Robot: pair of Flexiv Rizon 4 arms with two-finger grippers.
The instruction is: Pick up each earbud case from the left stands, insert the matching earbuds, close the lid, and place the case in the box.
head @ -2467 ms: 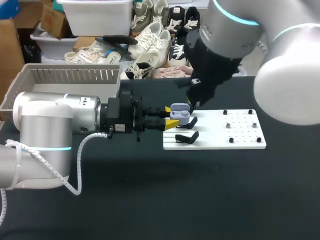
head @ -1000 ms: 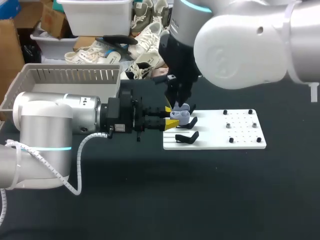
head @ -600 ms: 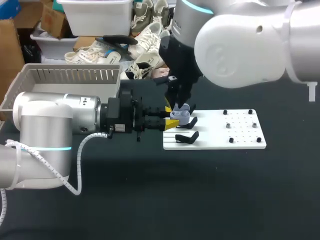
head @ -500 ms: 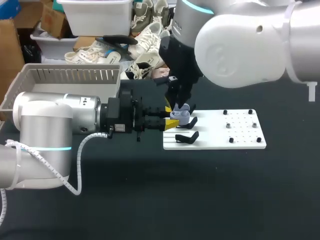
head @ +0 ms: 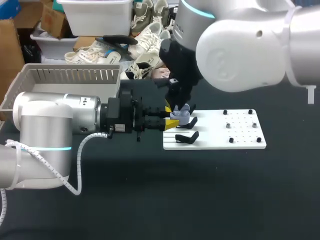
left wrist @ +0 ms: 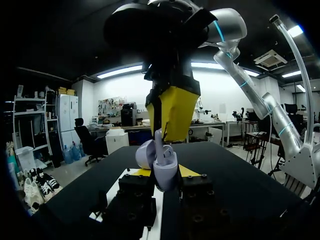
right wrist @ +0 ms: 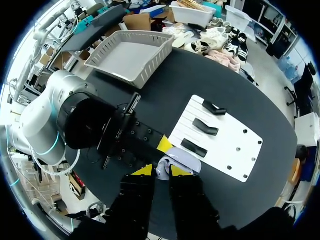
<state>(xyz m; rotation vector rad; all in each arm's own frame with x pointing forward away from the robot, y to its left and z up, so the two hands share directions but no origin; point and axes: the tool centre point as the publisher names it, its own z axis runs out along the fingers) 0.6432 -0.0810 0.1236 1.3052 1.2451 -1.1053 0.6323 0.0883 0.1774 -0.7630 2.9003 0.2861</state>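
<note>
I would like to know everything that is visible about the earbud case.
The earbud case is small, rounded and pale lavender, smooth like plastic. Its lid is open. The left gripper holds it from two sides with its yellow fingers, above the end of the white board that carries the black stands. The right gripper is directly above its open top.

Bright overhead light, seemingly soft shadows
</note>
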